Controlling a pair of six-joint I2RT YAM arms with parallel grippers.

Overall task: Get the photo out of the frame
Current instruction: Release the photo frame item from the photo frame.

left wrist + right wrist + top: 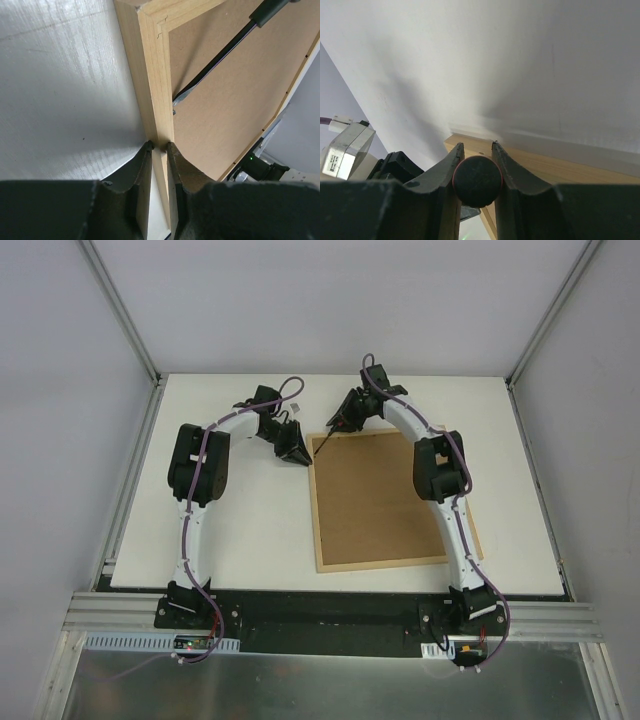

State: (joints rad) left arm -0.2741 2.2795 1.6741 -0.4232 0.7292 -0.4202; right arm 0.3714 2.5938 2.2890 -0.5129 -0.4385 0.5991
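Observation:
The frame [385,565] lies back-up on the table, its brown fibreboard back [370,495] facing the camera. The photo is hidden. My left gripper [297,453] is shut on the frame's left light-wood rail [152,75] near the far left corner, one finger on each side of the rail [159,146]. My right gripper [340,420] hangs over the far left corner and is shut on a tool's round black handle [476,181]. The tool's thin dark shaft [220,55] slants down, and its flat tip [176,101] rests where the back meets the left rail. The frame's wood [545,167] shows beyond the right fingers.
The white table [250,530] extends left of the frame and behind it. Grey enclosure walls and aluminium posts [118,305] surround the table. My right arm [445,475] reaches over the frame's right side. A black mounting rail [320,615] runs along the near edge.

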